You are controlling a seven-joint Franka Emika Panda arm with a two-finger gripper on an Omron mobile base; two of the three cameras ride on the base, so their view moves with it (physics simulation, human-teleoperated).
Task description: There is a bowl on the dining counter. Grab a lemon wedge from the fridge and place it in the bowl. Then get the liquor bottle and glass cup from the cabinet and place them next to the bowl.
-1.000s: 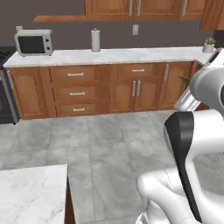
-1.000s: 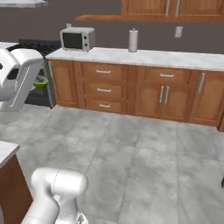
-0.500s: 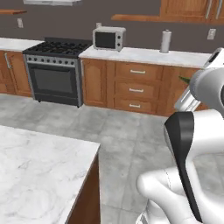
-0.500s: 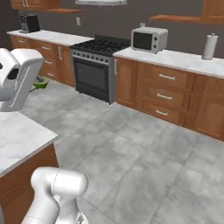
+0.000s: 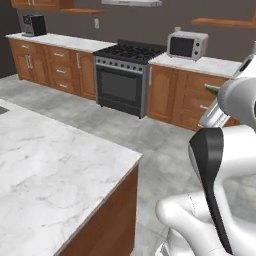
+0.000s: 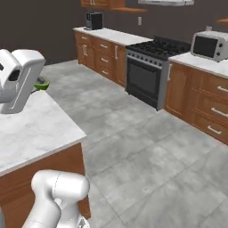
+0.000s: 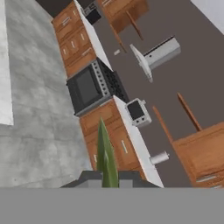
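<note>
The claw (image 7: 107, 175) is clenched on the green lemon wedge (image 7: 106, 153), held high at twelve o'clock for carrying toward the marble dining counter (image 5: 45, 175) at nine o'clock.

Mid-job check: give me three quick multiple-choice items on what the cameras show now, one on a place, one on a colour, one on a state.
1. Where does the microwave sit?
A. on the floor
B. on the wall counter beside the stove
C. on top of the stove

2. What colour does the lemon wedge look?
A. red
B. blue
C. green

3. How does the gripper stand?
A. shut on the lemon wedge
B. open and empty
C. shut on a bottle

Answers: 1 B, the left base view shows it on the white top right next to the stove. 2 C, the hand view shows a green sliver. 3 A, the wedge rises from between the closed fingertips.
</note>
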